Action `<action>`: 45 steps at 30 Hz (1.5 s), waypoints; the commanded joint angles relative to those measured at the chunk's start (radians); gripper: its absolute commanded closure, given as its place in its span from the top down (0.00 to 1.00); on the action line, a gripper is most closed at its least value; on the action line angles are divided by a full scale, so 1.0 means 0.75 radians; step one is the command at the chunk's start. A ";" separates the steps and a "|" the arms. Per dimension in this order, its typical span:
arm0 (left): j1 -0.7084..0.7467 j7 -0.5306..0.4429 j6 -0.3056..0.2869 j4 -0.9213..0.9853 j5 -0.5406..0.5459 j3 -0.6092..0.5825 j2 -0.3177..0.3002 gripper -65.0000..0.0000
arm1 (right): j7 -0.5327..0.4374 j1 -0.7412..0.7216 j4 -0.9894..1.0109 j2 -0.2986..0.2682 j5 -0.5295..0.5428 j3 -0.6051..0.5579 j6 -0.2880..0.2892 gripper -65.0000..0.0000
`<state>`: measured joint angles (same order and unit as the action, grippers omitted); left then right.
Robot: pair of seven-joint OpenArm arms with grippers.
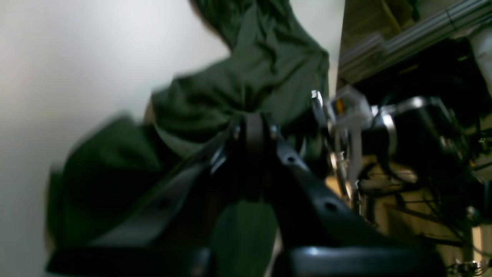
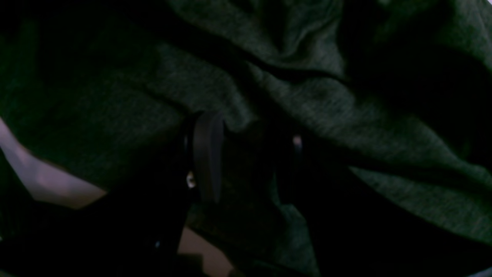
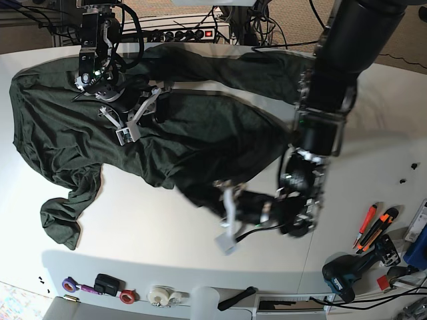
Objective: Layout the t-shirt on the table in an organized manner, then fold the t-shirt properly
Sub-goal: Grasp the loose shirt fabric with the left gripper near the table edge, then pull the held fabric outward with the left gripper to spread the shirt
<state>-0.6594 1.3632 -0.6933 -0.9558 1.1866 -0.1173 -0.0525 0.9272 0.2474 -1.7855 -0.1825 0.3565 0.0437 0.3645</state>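
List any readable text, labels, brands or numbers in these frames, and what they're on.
None readable.
t-shirt: plain, no print.
Tape rolls and hand tools at the table edge: any markings too small to read.
Wrist views: too blurred and too dark for any text.

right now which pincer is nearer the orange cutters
Left. The left pincer, shut on the t-shirt, is mid-table toward the orange cutters; the right pincer is over the far opposite corner.
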 commanded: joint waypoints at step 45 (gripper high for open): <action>-0.011 -0.943 0.302 0.086 -1.000 -0.458 0.011 0.39 | 0.063 0.010 0.001 -0.012 -0.089 0.004 -0.054 0.34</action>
<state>-0.6292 0.6781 -0.4637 -0.8761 0.4210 -0.4656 -0.0498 0.9230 0.2470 -1.7870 -0.1825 0.3332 0.0437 0.3462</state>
